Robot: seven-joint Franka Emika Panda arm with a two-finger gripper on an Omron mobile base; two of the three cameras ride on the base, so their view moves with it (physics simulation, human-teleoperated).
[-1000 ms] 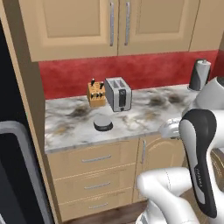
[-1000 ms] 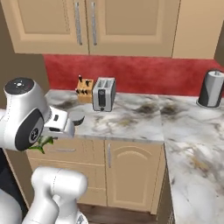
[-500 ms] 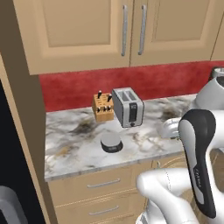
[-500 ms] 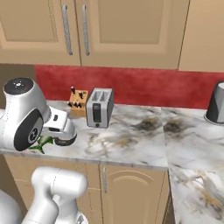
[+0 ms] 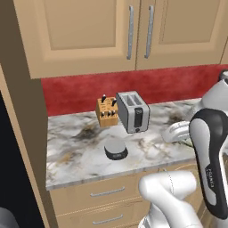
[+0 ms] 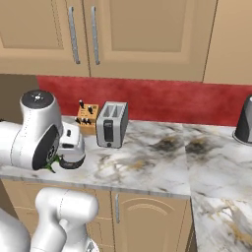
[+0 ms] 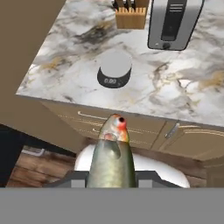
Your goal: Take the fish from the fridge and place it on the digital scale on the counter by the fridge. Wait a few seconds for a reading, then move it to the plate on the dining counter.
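Note:
My gripper (image 7: 112, 174) is shut on the fish (image 7: 111, 153), a slender olive-green body with a reddish head pointing away from the hand. It hangs in front of the counter edge, over the drawers, short of the digital scale (image 7: 114, 70). That scale (image 5: 116, 148) is a small round grey disc on a dark base, standing on the marble counter (image 5: 75, 151) in front of the toaster. A green tip of the fish (image 6: 51, 165) peeks out under my hand. The black fridge (image 5: 8, 169) shows as a dark strip at the far left. The plate and dining counter are out of view.
A silver toaster (image 5: 132, 111) and a wooden knife block (image 5: 107, 112) stand behind the scale against the red backsplash. A tall brown panel (image 5: 20, 111) separates fridge and counter. Beige drawers (image 5: 107, 192) sit below, wall cabinets above. A paper towel holder (image 6: 244, 126) stands far right.
The whole picture has shifted: the base has driven, bringing the counter, scale and toaster nearer and more central. The fish stays in the shut gripper.

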